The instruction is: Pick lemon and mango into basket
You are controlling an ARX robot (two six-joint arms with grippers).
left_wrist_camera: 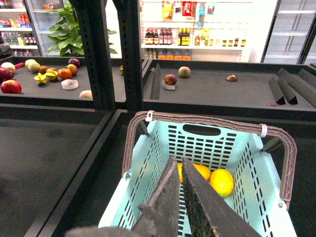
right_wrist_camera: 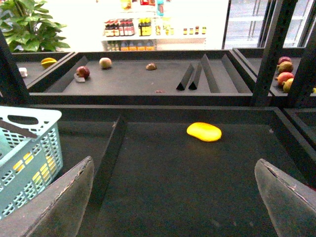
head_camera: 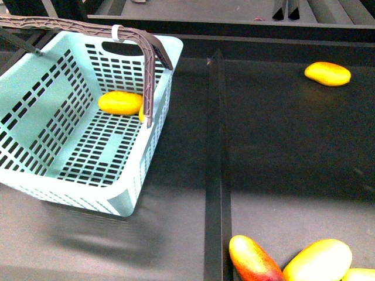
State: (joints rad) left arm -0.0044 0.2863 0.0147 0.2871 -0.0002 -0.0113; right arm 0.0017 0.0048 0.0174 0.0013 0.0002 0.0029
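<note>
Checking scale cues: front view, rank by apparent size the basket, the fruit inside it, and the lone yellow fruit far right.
1. Basket, largest by far.
2-3. Yellow fruit in the basket and the yellow fruit far right look alike; their distances from the camera differ, so unranked.

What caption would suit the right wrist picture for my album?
Open right gripper faces a lone yellow mango on the dark shelf, turquoise basket beside it.
</note>
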